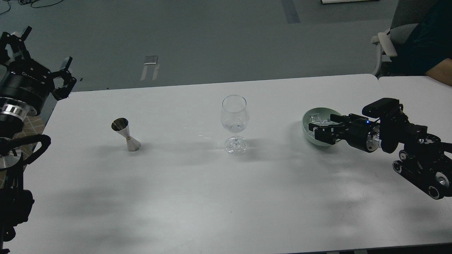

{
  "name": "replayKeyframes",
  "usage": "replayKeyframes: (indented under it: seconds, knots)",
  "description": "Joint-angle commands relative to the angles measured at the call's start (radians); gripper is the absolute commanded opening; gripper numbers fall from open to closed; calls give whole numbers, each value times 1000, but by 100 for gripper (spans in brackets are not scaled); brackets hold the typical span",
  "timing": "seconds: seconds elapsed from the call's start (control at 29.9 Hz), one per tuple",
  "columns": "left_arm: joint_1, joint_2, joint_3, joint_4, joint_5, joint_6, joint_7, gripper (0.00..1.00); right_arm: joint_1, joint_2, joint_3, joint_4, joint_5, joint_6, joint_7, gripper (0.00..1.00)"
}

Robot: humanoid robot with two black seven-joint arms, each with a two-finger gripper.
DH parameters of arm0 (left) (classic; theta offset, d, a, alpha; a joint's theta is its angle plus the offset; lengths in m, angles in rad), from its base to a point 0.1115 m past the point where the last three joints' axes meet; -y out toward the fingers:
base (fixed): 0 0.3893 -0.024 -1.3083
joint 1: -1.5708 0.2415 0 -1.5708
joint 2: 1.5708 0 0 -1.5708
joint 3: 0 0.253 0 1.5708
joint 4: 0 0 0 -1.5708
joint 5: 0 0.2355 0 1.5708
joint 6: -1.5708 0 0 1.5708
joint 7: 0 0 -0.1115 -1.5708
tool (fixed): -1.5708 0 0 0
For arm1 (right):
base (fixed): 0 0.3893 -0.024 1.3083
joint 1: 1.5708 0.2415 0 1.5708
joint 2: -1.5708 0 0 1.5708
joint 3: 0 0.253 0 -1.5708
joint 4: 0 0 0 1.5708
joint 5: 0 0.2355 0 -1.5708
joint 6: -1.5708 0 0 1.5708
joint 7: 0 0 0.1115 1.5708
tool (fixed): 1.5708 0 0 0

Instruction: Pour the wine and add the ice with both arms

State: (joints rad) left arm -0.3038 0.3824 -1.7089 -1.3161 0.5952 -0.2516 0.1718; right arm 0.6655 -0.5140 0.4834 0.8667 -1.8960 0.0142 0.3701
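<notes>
A clear wine glass [235, 121] stands upright at the table's middle. Faint glints low in its bowl may be wine; I cannot tell for sure. A steel jigger [126, 134] stands to its left. A pale green bowl [306, 127] at the right holds clear ice cubes [315, 117]. My right gripper [315, 127] reaches into the bowl from the right, fingers slightly apart among the ice and hiding most of it. My left gripper [44, 49] is open and empty, raised off the table's far left corner.
The white table [197, 190] has a second table [416, 88] butted against its far right. A seated person [429, 42] on a chair is behind that corner. My right arm's tracked links [420, 173] hang over the table's right side.
</notes>
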Motion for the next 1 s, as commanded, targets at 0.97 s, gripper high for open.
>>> replayKeyframes:
  seconds: [0.97]
  knots:
    - [-2, 0, 0, -6, 0, 0, 0, 98, 2, -1, -2, -43, 0, 3, -10, 61]
